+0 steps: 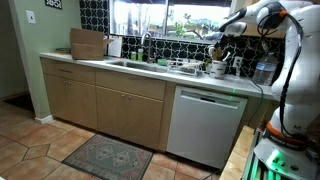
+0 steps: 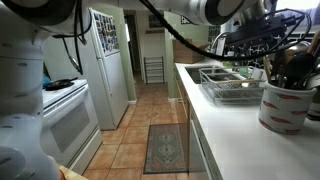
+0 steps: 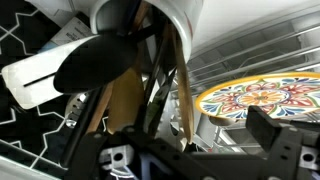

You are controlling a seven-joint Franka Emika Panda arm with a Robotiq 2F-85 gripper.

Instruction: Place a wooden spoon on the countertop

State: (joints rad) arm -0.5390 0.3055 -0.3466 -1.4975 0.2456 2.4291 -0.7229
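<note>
Kitchen scene. In an exterior view, L to R: a cardboard box sits against the wall at the far-left end of the countertop [image 1: 100, 64], a long pale slab over light wood cabinets [image 1: 100, 100]. An inset sink [image 1: 122, 63] sits below the window. A patterned rug [image 1: 108, 157] lies on the tile floor, w/ a white dishwasher [image 1: 205, 125] to its right. Above the dishwasher a white utensil crock [image 1: 217, 69] stands on the slab. The robot arm [image 1: 285, 60] fills the far right, w/ its gripper [image 1: 218, 50] just above the crock.

In an exterior view from beside the robot, L to R: white stove [image 2: 62, 100], fridge [image 2: 112, 70], the rug [image 2: 167, 145], then the countertop [image 2: 235, 135] running away from the camera. On it sit a wire dish rack [image 2: 232, 88] and, nearer the camera, the crock [image 2: 285, 108] full of upright utensils.

Wrist view, close-up, L to R: white spatula [image 3: 40, 75], dark spoon bowl [image 3: 95, 62], wooden handles [image 3: 185, 90], and a colourful patterned plate [image 3: 265, 100] behind. The gripper [image 3: 180, 128] has its dark fingers [image 3: 275, 140] spread wide, w/ the handles between them and nothing clamped. Can't tell which handle belongs to the wooden spoon. All the utensils are in the crock.
</note>
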